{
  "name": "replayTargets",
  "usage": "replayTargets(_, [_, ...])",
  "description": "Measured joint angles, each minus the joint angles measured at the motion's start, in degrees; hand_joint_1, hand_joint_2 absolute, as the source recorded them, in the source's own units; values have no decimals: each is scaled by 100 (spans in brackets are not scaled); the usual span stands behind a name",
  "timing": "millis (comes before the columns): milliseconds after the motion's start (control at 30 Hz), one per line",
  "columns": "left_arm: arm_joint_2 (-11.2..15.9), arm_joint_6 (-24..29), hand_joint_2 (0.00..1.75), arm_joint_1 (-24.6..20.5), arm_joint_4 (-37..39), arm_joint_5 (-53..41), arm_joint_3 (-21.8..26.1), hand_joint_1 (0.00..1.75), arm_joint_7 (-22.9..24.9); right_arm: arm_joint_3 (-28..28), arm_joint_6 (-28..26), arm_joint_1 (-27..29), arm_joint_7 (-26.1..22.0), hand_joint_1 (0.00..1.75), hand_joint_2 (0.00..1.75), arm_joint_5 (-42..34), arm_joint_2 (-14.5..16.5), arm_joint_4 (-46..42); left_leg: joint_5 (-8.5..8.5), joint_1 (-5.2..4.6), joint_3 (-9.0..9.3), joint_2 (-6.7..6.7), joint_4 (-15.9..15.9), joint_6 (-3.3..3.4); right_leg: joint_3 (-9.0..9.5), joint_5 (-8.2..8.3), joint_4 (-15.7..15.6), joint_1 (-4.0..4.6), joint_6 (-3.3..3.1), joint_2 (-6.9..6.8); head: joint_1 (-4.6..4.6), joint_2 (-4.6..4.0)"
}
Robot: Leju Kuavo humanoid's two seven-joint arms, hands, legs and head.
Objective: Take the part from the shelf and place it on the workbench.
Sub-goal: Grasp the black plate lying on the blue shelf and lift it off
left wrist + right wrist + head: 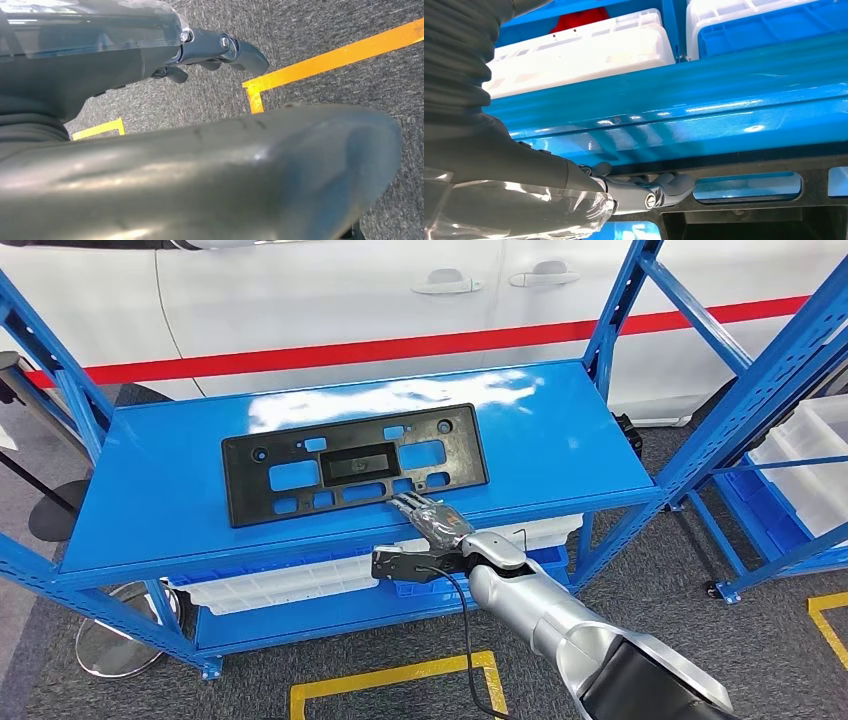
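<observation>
No readable text, labels, brand names or numbers are showing in any view. The black part (354,466) is carrying a dark rectangular panel at its centre, but anything printed there is too small and blurred to make out.

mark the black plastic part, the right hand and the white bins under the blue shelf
black plastic part (290,445), head view, solid upper-left area of the panel.
right hand (432,517), head view, back of the hand at the part's near edge.
white bins (589,47), right wrist view, side wall of one bin.
</observation>
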Motion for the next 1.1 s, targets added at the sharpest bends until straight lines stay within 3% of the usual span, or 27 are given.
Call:
replayTargets(300, [0,-47,0,-11,0,-26,-5,0,23,-2,-147,-62,93,0,175,240,-59,-219,2,0,-1,1,0,-2,0,0,8,0,-1,2,0,0])
replayTargets(567, [4,-89,0,-13,1,72,-3,0,-2,-110,278,-838,168,0,175,378,-399,-950,5,0,0,2,0,-8,0,2,13,1,-3,3,0,0])
replayTargets(833, [6,-58,0,-1,1,189,1,0,-65,-125,480,-1419,94,0,175,315,-426,-1084,6,0,-1,1,0,-11,-2,2,19,2,-4,3,0,0])
replayTargets(1100, [7,-31,0,15,2,212,9,0,-114,-110,302,-1690,85,0,175,410,-463,-1085,6,0,0,1,0,-11,-3,0,21,2,-6,2,0,0])
